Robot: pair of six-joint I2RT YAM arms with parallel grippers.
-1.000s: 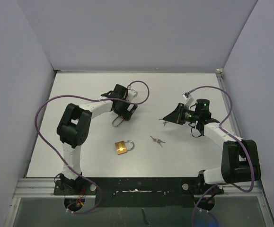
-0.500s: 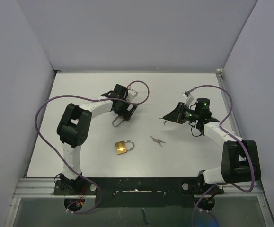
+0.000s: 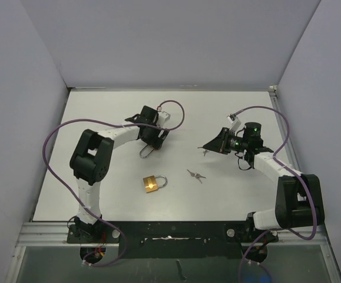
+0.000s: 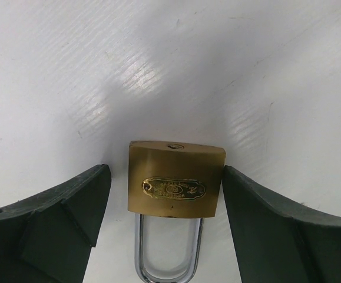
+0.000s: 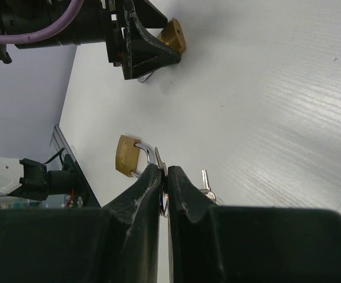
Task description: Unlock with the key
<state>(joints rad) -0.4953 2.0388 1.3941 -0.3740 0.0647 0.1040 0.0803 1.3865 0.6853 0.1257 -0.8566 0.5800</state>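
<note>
A brass padlock [image 4: 176,184] with a steel shackle lies flat on the white table between my left gripper's [image 4: 164,180] open fingers, keyhole end pointing away. The right finger [image 4: 258,218] is against the lock's side and the left finger [image 4: 70,218] stands apart from it. In the top view the left gripper [image 3: 149,143] is low over this lock, whose shackle [image 3: 145,152] sticks out. My right gripper [image 3: 205,149] is shut on a small silver key [image 5: 161,160] on a ring and holds it above the table.
A second brass padlock [image 3: 152,184] lies near the front middle and also shows in the right wrist view [image 5: 127,156]. A pair of loose keys [image 3: 196,175] lies to its right. Purple cables loop over both arms. Grey walls enclose the table.
My left gripper has begun to close over the padlock. My right gripper with the key has barely moved.
</note>
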